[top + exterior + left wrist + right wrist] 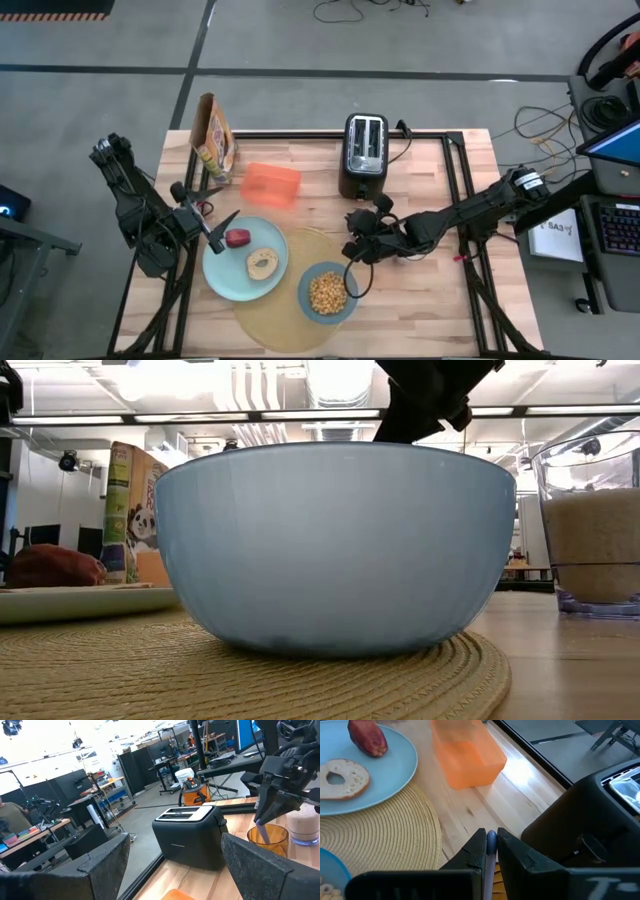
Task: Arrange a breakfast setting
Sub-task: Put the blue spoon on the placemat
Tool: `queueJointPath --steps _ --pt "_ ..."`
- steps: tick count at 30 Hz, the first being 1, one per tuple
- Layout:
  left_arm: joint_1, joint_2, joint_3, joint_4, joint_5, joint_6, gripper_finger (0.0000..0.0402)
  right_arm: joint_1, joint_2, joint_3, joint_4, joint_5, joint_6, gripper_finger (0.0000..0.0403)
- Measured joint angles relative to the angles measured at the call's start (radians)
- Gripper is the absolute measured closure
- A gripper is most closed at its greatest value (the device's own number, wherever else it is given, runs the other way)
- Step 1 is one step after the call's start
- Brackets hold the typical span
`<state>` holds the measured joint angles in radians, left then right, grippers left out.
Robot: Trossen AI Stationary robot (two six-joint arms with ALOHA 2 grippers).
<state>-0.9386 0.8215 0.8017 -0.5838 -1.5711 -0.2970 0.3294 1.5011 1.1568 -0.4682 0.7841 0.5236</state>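
Spoon [491, 851], thin lavender, pinched btwn right fingers [476, 851] over amber cup.

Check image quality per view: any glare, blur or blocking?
High view: even light, all sharp. Low view: bowl fills the frame, ceiling lights bright behind. Left wrist view: blown-out ceiling, toaster sharp. Right wrist view: glare patch on the table, orange box soft at its far end.
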Motion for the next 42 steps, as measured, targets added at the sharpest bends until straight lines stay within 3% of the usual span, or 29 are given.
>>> queueJointPath --steps 21,28,31,35,42 --pt "0.000 0.000 0.000 -0.001 0.000 0.000 0.0107 0.000 -0.192 0.001 -0.034 -0.007 -0.012 0.0375" --pt "0.000 0.000 0.000 -0.001 0.000 0.000 0.0107 0.000 -0.261 0.001 0.005 0.002 -0.088 0.0375" --pt "0.000 0.000 0.000 -0.001 0.000 0.000 0.0107 0.004 -0.271 0.001 0.091 -0.013 -0.157 0.0375" --pt "0.000 0.000 0.000 -0.001 0.000 0.000 0.0107 0.021 -0.240 0.002 0.329 -0.093 -0.324 0.0375" --pt "0.000 0.000 0.000 -0.002 0.000 0.000 0.0107 0.056 -0.036 0.002 0.772 -0.274 -0.602 0.0375"
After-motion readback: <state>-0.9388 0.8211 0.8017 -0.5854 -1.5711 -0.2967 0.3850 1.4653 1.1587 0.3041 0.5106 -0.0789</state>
